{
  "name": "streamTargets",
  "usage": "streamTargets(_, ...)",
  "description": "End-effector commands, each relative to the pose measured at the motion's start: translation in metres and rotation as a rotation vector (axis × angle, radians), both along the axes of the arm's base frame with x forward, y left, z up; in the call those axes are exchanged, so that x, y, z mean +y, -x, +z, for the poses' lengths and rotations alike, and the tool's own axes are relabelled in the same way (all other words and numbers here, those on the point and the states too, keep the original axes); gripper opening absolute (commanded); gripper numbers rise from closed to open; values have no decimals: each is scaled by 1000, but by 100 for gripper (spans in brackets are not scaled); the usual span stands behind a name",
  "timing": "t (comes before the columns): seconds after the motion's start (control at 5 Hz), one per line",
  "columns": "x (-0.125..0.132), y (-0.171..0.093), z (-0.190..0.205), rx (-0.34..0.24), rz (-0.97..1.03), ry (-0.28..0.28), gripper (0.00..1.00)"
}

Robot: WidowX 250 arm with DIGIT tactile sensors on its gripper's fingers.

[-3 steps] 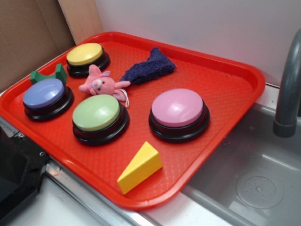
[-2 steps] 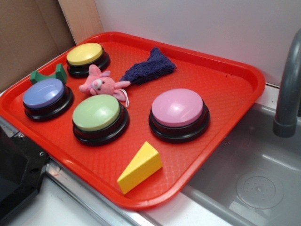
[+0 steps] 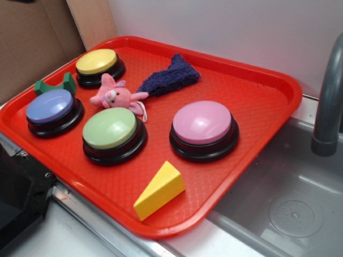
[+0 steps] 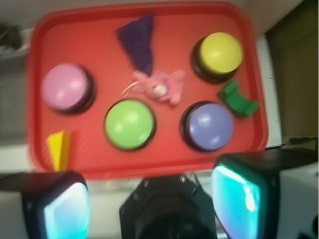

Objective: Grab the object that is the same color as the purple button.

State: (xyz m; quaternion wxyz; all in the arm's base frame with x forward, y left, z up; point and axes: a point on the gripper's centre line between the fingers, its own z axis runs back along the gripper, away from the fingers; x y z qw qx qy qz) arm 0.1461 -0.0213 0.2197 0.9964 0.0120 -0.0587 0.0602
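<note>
The object, a dark indigo-purple fuzzy cloth (image 3: 169, 75), lies at the back of the red tray (image 3: 257, 101), beside the pink plush toy (image 3: 115, 95). From the wrist it appears at the top centre as the cloth (image 4: 138, 42). The purple button (image 3: 51, 106) sits at the tray's left edge and shows in the wrist view as the bluish button (image 4: 210, 125). My gripper (image 4: 154, 204) hangs high above the tray's near edge. Its cyan-padded fingers (image 4: 237, 199) stand wide apart, open and holding nothing. In the exterior view the gripper is out of sight.
The tray also holds a yellow button (image 3: 96, 61), a green button (image 3: 110, 128), a pink-lilac button (image 3: 202, 122), a green curved block (image 3: 53, 84) and a yellow wedge (image 3: 161, 188). A grey faucet (image 3: 329, 96) and a sink (image 3: 289, 203) are at the right. A black device (image 3: 19, 198) stands at the tray's front left.
</note>
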Motion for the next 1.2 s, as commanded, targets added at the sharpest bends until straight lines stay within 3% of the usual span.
streamTargets(0.0,3,-66,-46,-118,184,-70,100)
streamTargets(0.4,18,-140,-108,-175,156,-36,100)
streamTargets(0.6,24,-155,-133,-190,127,-20,100)
streamTargets(1.0,25,-162,-176,-96,52,6,100)
